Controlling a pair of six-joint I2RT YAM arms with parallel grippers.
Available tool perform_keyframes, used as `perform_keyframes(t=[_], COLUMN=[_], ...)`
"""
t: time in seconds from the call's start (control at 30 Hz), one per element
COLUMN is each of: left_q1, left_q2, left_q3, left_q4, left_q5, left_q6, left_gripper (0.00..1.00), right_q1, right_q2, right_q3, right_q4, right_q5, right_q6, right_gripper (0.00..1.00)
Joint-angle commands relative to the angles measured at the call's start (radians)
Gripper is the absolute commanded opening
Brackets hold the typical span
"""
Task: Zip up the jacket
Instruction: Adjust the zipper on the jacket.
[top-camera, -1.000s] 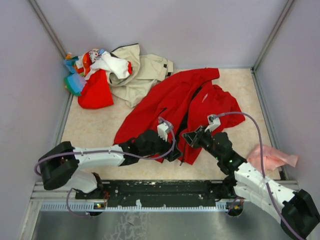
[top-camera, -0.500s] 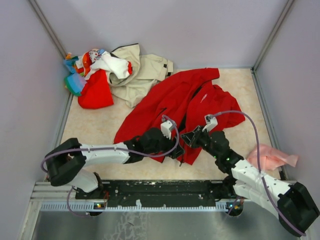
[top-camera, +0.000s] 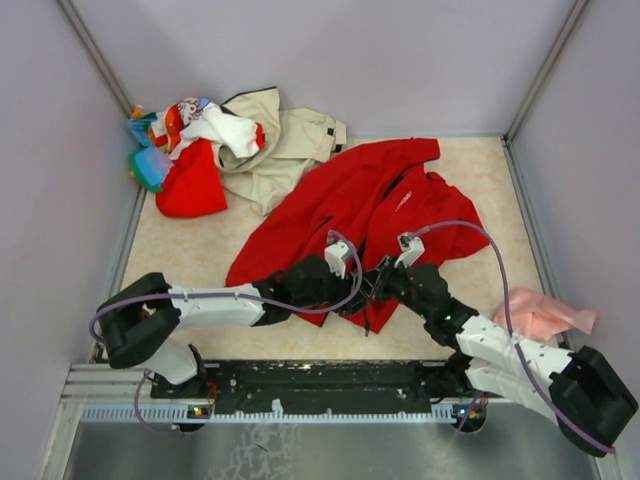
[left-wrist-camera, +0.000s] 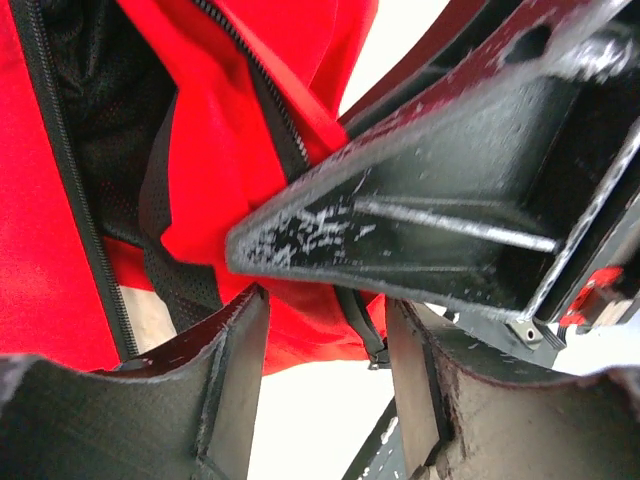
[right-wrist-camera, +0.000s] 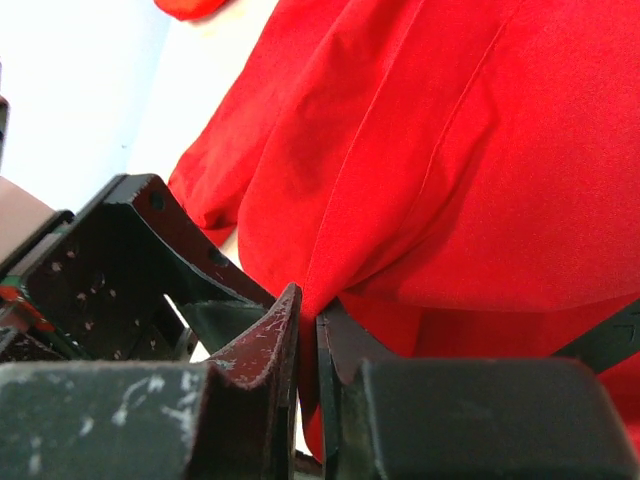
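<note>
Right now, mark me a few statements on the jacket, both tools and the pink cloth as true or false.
The jacket is zipped shut. False: its front lies open.
The right tool is shut on the jacket's red fabric. True.
The left tool has its jaws apart. True.
The pink cloth lies on the jacket. False: it lies apart from it, off to the right.
</note>
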Motion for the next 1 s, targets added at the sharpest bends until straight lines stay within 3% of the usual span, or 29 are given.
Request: perform_keyframes(t=[0.0,0.3,0.53,0.73,0.97], left_q1=[-0.009,-0.006,0.021,0.079,0.170], left_q2=[0.010,-0.005,-0.037,-0.080,-0.105], left_q3=[0.025,-0.012,-0.082,-0.154,-0.221], left_q4=[0.002,0.007,0.089,0.182,0.302], left_q5=[-0.022,-0.036,0.029,0.128,0.287], left_q6=[-0.002,-0.011,-0.026,-0.042,-0.089], left_gripper=[0.53,0.21,0.18,0.18,0.18], right_q1=[0.052,0.074,0.074,0.073,0.074], right_q2=[0.024,0.003,-0.088,-0.145,-0.096], right_q3=[0.055,0.075,0.073,0.066,0.041], right_q4=[0.056,-0.002,-0.092,-0.149,-0.119], right_q5=[0.049,0.090,0.119,0.084,-0.030], right_q6=[-0.019,-0.044,-0.074,-0.136,-0.203], right_gripper=[0.11,0.21,0.39,0.43,0.46])
